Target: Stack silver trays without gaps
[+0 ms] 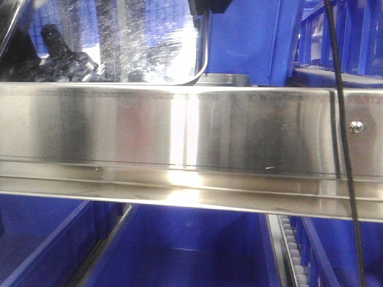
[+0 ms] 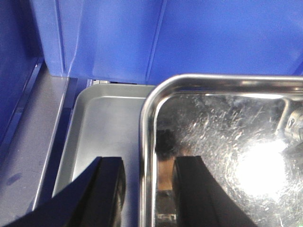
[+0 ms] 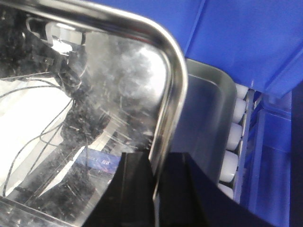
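Note:
A shiny silver tray (image 2: pixel 227 142) is held above a second, duller silver tray (image 2: pixel 102 127) that lies under it, offset to the left. My left gripper (image 2: pixel 149 189) straddles the upper tray's left rim, open, with a gap on each side of the rim. The right wrist view shows the upper tray (image 3: pixel 94 94) again, with my right gripper (image 3: pixel 156 189) shut on its right rim. The lower tray (image 3: pixel 208 109) shows beyond that rim. From the front, the upper tray (image 1: pixel 143 42) appears tilted, its scuffed inside facing the camera.
A long steel rail (image 1: pixel 179 137) with a screw (image 1: pixel 356 126) crosses the front view. Blue plastic bins (image 2: pixel 165 33) stand close behind the trays and below the rail (image 1: pixel 191 251). White rollers (image 3: pixel 234 137) run along the right side. A black cable (image 1: pixel 341 119) hangs down.

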Tool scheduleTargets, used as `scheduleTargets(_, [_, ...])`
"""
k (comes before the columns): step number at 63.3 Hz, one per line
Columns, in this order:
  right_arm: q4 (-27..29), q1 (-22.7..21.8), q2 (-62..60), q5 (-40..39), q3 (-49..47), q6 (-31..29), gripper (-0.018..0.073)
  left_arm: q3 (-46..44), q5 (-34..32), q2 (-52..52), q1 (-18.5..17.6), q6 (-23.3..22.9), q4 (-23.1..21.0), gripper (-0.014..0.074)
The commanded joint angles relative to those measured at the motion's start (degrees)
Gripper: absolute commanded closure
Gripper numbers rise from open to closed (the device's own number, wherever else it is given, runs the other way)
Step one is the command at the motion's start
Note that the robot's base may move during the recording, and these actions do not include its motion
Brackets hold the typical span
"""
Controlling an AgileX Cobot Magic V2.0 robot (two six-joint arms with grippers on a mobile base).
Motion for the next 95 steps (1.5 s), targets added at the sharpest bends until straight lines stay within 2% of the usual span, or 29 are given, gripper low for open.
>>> scheduleTargets(1, [-1.50,-0.16,0.03,1.07,-0.36,-2.06,0.0619,-0.38,-1.18,-0.02,-0.32,-0.05,-0.12,0.0402])
scheduleTargets(6, [-1.50,-0.16,0.03,1.26,-0.36,-2.06,0.0472,-0.38,-0.81,-0.02,-0.32,-0.05,-0.12,0.0402])
scheduleTargets(14, [-1.50,-0.16,0.03,1.60,-0.36,-2.06,0.0160,-0.38,-0.78,-0.02,-0.32,-0.15,-0.12,0.0402])
scheduleTargets(18, [-1.50,-0.16,0.03,2.10,-0.36,-1.95,0.0119,-0.38,-0.56,-0.02,-0.32,-0.13,-0.12,0.0402])
scheduleTargets(28, [-1.64,-0.16,0.03,2.49,-0.36,-1.95,0.0219,-0.38,-0.19,-0.02,-0.32,-0.13,-0.12,0.0403])
scheduleTargets(37, [-1.64,-0.16,0.03,2.49,-0.36,-1.95,0.0403,-0.38,0.45,-0.02,-0.32,-0.13,-0.51,0.0414])
scheduleTargets(41, [-1.64,-0.16,0.03,2.49,-0.36,-1.95,0.0508,-0.38,1.02,-0.02,-0.32,-0.13,-0.78,0.0457])
scheduleTargets(47, [-1.64,-0.16,0.03,2.49,-0.36,-1.95,0.0656,-0.38,1.46,-0.02,-0.32,-0.13,-1.84,0.0600])
scheduleTargets(49, [-1.64,-0.16,0.03,2.36,-0.36,-1.95,0.0646,-0.38,1.33,-0.02,-0.32,-0.13,-1.88,0.0626])
scheduleTargets(57, [-2.04,0.08,-0.29,1.76,-0.36,-1.95,0.0638,-0.38,0.14,-0.75,-0.42,-0.03,-2.00,0.0602])
scheduleTargets(73, [-8.71,3.20,-3.97,-2.15,-0.36,-1.84,0.0638,-0.33,-3.82,-7.54,-0.42,0.40,-2.50,0.0602])
scheduleTargets(77, [-9.78,3.66,-5.15,-3.71,-0.36,-1.73,0.0638,0.41,-6.47,-10.28,-0.42,1.57,-2.50,0.0602])
scheduleTargets(83, [-10.74,3.96,-7.66,-6.36,-0.36,-1.46,0.0638,3.10,-11.43,-15.45,-0.42,4.05,-2.50,0.0602])
scheduleTargets(95, [-13.11,3.96,-12.20,-6.90,-0.36,-1.46,0.0638,12.57,-17.14,-27.25,-0.42,4.27,-2.50,0.0602])
